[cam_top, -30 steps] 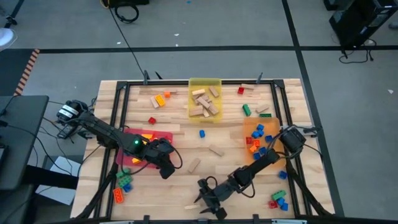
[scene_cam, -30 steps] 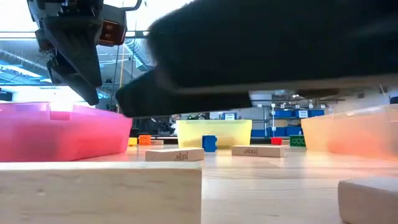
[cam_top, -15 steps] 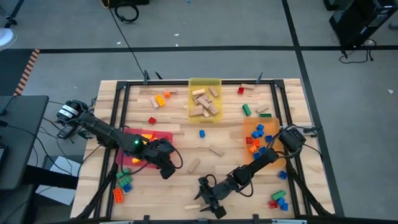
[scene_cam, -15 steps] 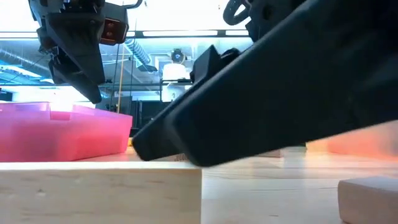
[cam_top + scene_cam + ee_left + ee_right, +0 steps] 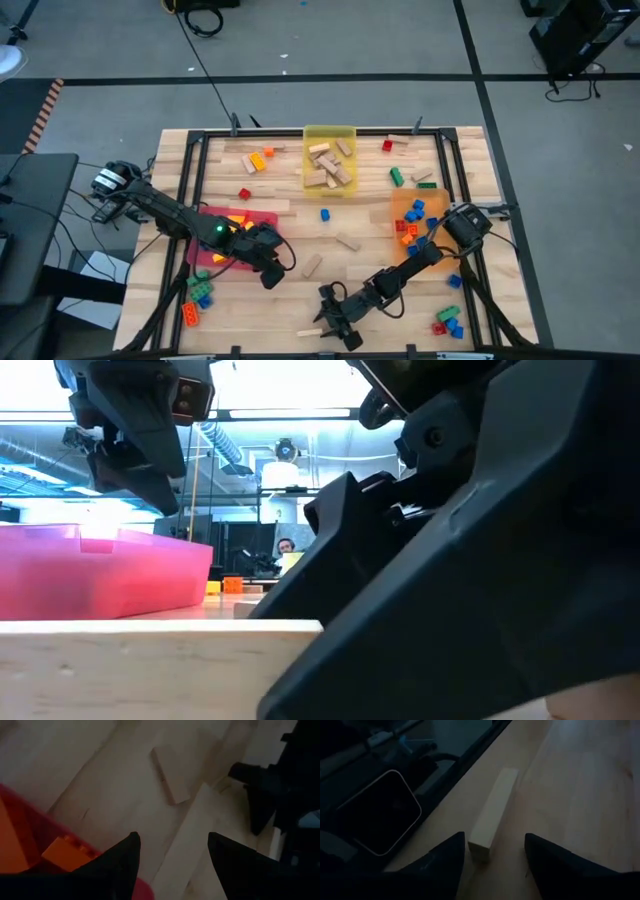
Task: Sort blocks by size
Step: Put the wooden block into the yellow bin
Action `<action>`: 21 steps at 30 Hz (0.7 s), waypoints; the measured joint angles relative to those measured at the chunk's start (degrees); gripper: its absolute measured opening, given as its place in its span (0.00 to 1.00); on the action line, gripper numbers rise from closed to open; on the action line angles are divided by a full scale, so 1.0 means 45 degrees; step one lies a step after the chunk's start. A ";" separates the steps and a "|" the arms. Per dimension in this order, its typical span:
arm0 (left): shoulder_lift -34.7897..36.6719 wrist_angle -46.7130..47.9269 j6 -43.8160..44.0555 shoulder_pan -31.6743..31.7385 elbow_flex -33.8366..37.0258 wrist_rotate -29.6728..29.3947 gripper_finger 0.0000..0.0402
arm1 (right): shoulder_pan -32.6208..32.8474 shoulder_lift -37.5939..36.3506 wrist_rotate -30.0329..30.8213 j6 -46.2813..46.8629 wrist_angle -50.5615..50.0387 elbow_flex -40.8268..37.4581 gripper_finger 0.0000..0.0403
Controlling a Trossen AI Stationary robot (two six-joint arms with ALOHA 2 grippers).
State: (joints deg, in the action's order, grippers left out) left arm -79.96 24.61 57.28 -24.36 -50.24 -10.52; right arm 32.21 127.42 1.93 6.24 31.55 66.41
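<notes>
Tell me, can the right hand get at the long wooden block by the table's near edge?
Probably yes: the right hand hangs open just short of the long wooden block, with nothing between them.

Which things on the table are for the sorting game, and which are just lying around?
For sorting:
- wooden block lying in front of the right end effector
- coloured bricks scattered on the table
- yellow tray, red tray, orange tray

Just there:
- cables off the table's left edge
- black frame
</notes>
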 joint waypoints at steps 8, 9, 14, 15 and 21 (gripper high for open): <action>0.0000 -0.0437 -0.0005 0.0000 0.0000 0.0000 0.60 | -0.0067 0.0000 0.0019 0.0037 0.0032 0.0000 0.25; 0.0000 -0.0543 -0.0002 0.0000 0.0000 0.0000 0.60 | -0.0095 0.0000 0.0018 0.0172 0.0044 0.0000 0.21; 0.0000 -0.1008 -0.0004 -0.0004 0.0000 0.0000 0.60 | -0.0297 -0.0028 -0.0032 0.0855 0.0225 0.0000 0.16; 0.0000 -0.1100 -0.0002 0.0000 0.0000 0.0000 0.60 | -0.0346 -0.0087 -0.0061 0.0966 0.0225 0.0000 0.16; 0.0000 -0.1585 -0.0038 0.0056 0.0000 0.0461 0.60 | -0.0774 -0.1097 0.0488 0.1049 -0.0111 -0.0005 0.20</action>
State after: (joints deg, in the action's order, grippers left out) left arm -79.96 17.48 57.10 -24.11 -50.24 -8.45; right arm 28.72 122.48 4.13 10.96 31.05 66.39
